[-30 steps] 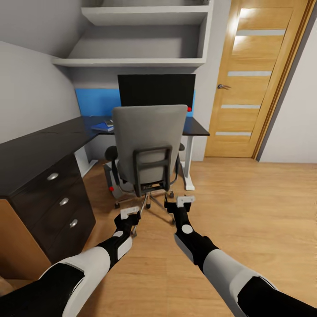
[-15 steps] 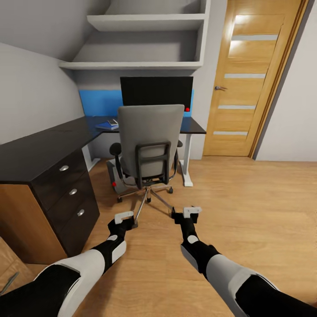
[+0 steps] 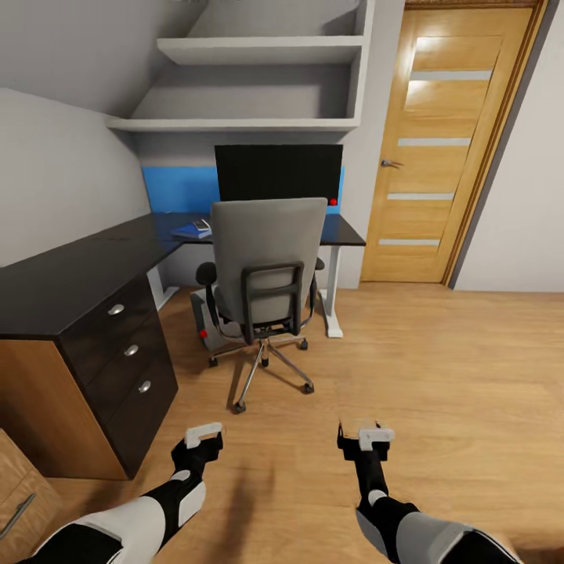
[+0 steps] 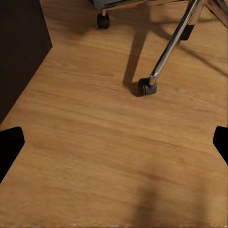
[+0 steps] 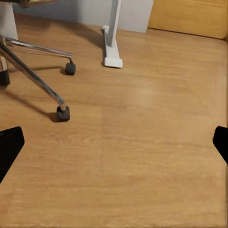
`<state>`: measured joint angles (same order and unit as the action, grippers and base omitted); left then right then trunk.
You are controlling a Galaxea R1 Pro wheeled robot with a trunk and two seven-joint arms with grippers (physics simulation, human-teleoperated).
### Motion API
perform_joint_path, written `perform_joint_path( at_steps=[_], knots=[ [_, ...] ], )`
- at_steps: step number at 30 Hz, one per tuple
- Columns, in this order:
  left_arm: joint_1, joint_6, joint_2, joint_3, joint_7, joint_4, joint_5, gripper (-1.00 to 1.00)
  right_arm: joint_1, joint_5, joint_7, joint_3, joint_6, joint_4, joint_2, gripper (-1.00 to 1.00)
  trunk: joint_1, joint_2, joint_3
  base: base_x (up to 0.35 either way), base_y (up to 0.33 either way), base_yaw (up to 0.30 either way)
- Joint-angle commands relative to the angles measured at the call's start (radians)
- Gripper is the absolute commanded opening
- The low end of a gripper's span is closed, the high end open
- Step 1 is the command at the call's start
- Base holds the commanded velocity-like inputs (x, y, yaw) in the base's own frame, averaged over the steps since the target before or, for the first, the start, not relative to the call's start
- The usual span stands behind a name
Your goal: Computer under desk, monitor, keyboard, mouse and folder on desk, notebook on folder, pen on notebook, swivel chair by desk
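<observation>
The grey swivel chair point(image 3: 269, 251) stands with its back to me, pushed in at the black desk point(image 3: 70, 274). Behind it the wide black monitor point(image 3: 279, 174) stands on the desk. A blue folder point(image 3: 188, 232) lies on the desk left of the chair, with a small grey-white notebook point(image 3: 202, 225) on it. The pale computer point(image 3: 202, 317) stands under the desk beside the chair. Keyboard, mouse and pen are hidden. My left gripper point(image 3: 202, 437) point(image 4: 114, 145) and right gripper point(image 3: 366, 435) point(image 5: 114, 145) hang open and empty over the floor, short of the chair's chrome base point(image 4: 173, 42) point(image 5: 33, 76).
The desk's black three-drawer unit point(image 3: 117, 352) is close on my left, with a light wooden chest point(image 3: 16, 493) at the lower left corner. A wooden door point(image 3: 435, 157) is at the right, wall shelves point(image 3: 251, 51) above the monitor. The desk's white leg point(image 5: 112, 42) stands right of the chair.
The whole view has drawn back from the chair and desk. Both grippers, close to the chair's base a second ago, are now well short of it and farther apart.
</observation>
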<state>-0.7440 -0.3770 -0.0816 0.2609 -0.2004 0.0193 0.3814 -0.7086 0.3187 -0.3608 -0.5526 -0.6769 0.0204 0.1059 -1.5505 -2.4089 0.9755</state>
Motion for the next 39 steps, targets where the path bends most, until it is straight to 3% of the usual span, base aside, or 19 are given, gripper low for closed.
perform_joint_path(
  at_steps=[1, 9, 10, 16, 17, 20, 30, 34, 39],
  knots=[
    [0.009, -0.003, 0.002, 0.009, -0.005, -0.001, 0.005, 1.0, 0.01, 0.004, -0.009, -0.009, -0.008, 0.002, 0.0, 1.0, 0.004, 0.007, -0.002, 0.0, 0.0, 0.0],
    [0.067, -0.006, 0.021, 0.009, -0.007, 0.0, 0.006, 1.0, 0.053, 0.005, -0.016, -0.009, -0.02, 0.003, -0.005, 1.0, 0.035, 0.063, -0.027, 0.0, 0.0, 0.0],
    [0.1, -0.007, 0.027, 0.009, -0.007, 0.0, 0.005, 1.0, 0.069, 0.004, -0.016, -0.009, -0.032, 0.003, -0.005, 1.0, 0.039, 0.07, -0.031, 0.0, 0.0, 0.0],
    [0.173, -0.008, 0.033, 0.009, -0.009, 0.0, 0.005, 1.0, 0.099, 0.002, -0.018, -0.009, -0.067, 0.003, -0.006, 1.0, 0.062, 0.112, -0.049, 0.0, 0.0, 0.0],
    [0.22, -0.009, 0.034, 0.009, -0.009, 0.0, 0.005, 1.0, 0.118, 0.001, -0.019, -0.009, -0.076, 0.003, -0.006, 1.0, 0.065, 0.119, -0.052, 0.0, 0.0, 0.0],
    [0.277, -0.011, 0.039, 0.009, -0.01, 0.0, 0.006, 1.0, 0.145, 0.001, -0.019, -0.009, -0.084, 0.002, -0.008, 1.0, 0.077, 0.14, -0.062, 0.0, 0.0, 0.0],
    [0.44, -0.037, 0.105, 0.009, -0.008, 0.001, 0.007, 1.0, 0.252, -0.003, -0.021, -0.011, -0.187, 0.002, -0.048, 1.0, 0.115, 0.21, -0.093, 0.0, 0.0, 0.0],
    [0.47, -0.09, 0.124, 0.009, -0.009, 0.0, 0.007, 1.0, 0.284, -0.002, -0.021, -0.011, -0.23, 0.002, -0.065, 1.0, 0.131, 0.238, -0.106, 0.0, 0.0, 0.0],
    [0.495, -0.119, 0.13, 0.009, -0.008, 0.0, 0.007, 1.0, 0.325, -0.001, -0.021, -0.011, -0.291, 0.003, -0.075, 1.0, 0.15, 0.273, -0.121, 0.0, 0.0, 0.0]
  ],
)
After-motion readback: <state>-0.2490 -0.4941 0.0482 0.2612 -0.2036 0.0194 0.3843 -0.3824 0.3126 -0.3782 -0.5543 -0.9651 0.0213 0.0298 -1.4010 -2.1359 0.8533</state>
